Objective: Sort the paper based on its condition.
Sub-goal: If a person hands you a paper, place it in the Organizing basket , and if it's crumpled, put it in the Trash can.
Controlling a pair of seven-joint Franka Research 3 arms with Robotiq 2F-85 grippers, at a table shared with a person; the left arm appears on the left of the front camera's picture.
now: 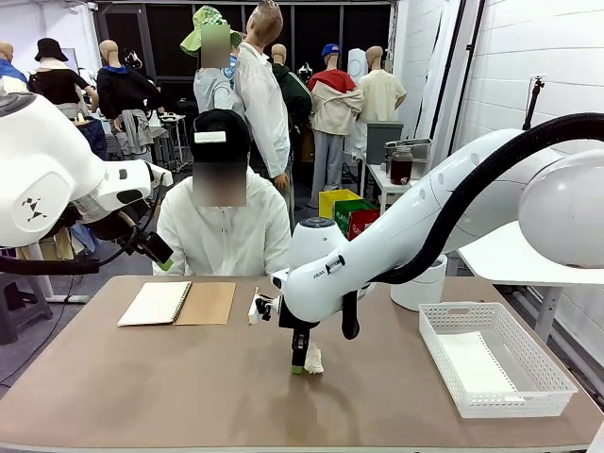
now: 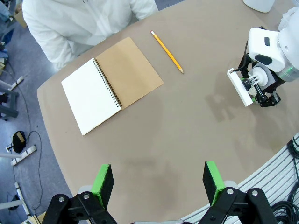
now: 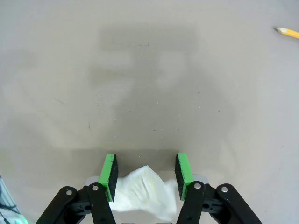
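Crumpled paper (image 3: 142, 192) lies on the table (image 1: 189, 387) near its middle, at about 9 o'clock from the white basket (image 1: 491, 373). You should expect it to be featherlight, soft and springy, so pinch it across its bulk, not by a loose edge. Your right gripper (image 3: 145, 173) stands down over it, pads partly closed on either side of the wad; whether they press it yet, you cannot tell. Your left gripper (image 2: 159, 182) hangs wide open and empty, with the spiral notebook (image 2: 110, 88) at 11 o'clock in its wrist view.

A notebook (image 1: 177, 303) is lying open at the table's (image 1: 142, 387) far left, a pencil (image 2: 167, 52) just right of it, a basket (image 1: 494, 359) sitting at the right.
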